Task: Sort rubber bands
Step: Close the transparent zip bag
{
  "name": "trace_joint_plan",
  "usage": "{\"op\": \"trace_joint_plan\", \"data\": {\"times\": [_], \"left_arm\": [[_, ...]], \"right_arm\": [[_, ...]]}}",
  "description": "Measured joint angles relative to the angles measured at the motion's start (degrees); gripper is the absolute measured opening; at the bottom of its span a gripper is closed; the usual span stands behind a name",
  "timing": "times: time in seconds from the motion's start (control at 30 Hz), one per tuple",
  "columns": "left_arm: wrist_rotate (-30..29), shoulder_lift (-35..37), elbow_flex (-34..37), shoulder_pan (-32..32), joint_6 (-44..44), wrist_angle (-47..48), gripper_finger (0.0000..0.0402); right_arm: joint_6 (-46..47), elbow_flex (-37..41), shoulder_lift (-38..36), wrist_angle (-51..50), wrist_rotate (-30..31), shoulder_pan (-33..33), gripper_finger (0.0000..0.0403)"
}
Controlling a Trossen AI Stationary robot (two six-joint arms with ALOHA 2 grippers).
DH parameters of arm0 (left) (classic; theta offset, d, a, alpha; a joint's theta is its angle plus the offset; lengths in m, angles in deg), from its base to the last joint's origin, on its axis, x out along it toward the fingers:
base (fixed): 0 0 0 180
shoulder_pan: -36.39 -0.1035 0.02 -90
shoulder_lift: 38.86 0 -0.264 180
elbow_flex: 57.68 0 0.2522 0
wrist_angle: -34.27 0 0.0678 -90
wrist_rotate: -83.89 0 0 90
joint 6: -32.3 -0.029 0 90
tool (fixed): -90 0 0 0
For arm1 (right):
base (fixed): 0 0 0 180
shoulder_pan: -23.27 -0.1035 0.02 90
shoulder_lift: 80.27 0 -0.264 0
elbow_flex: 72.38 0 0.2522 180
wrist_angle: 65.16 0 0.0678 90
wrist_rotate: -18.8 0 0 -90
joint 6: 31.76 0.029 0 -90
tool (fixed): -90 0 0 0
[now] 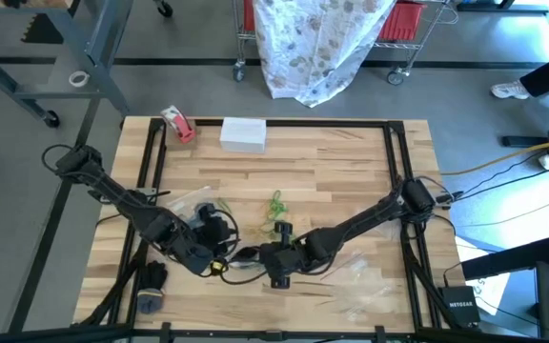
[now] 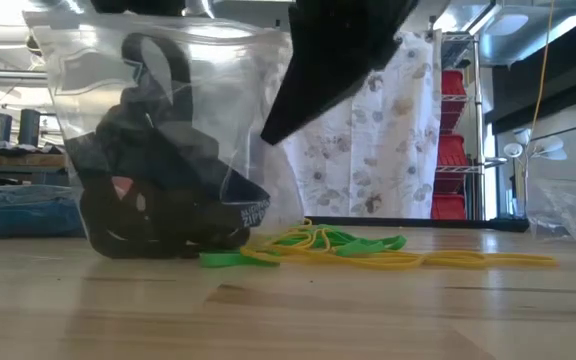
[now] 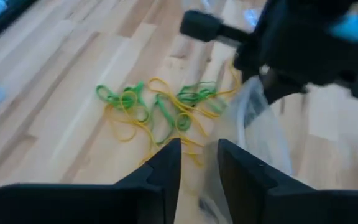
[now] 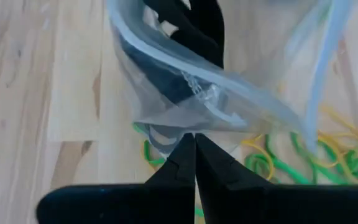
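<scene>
The rubber bands (image 3: 160, 109) lie in a loose green and yellow tangle on the wooden table (image 1: 332, 162), just ahead of the left gripper (image 3: 197, 163) and a little to the side of its fingertips, not touching them; in the low view the same bands (image 2: 348, 248) spread flat on the wood beside a clear plastic bag (image 2: 148, 140) that stands upright with a bulky black item (image 2: 158, 200) inside it; from above, a few green loops (image 1: 276, 205) show just beyond the two grippers, toward the far side of the table.

The left gripper (image 1: 219, 259) is raised near the front edge of the table; its fingers stand apart with a narrow gap between them, released, and nothing is seen clamped in that gap; the edge of the bag (image 3: 263, 124) rises just beside one finger.

The right gripper (image 4: 194, 155) meets the left one near the middle front of the table (image 1: 276, 259); its fingers are pressed tight together, and the lower rim of the bag (image 4: 191, 81) hangs right at their tips; whether the plastic is actually pinched between them I cannot tell; green and yellow bands (image 4: 316, 158) lie on the wood just past and to one side of those tips.

A red-and-white tape roll (image 1: 177, 124) and a white box (image 1: 244, 133) rest well apart from both grippers, at the far edge.
</scene>
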Motion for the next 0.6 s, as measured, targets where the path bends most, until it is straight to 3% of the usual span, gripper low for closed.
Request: {"op": "trace_joint_plan", "data": {"times": [0.27, 0.4, 0.6], "left_arm": [[9.85, -0.24, -0.61, 1.65, -0.5, -9.93, 0.0101], [10.45, -2.58, -0.37, 3.31, -3.54, -16.19, 0.0101], [9.89, -8.07, -0.35, 3.09, -5.07, -16.45, 0.01]], "right_arm": [[1.06, 1.93, -0.02, 5.87, 0.04, 0.2, 0.0002], [0.04, 1.93, -0.02, 8.14, -0.02, 0.14, 0.0002], [-0.27, 1.93, -0.02, 8.2, 0.02, 0.2, 0.0002]]}}
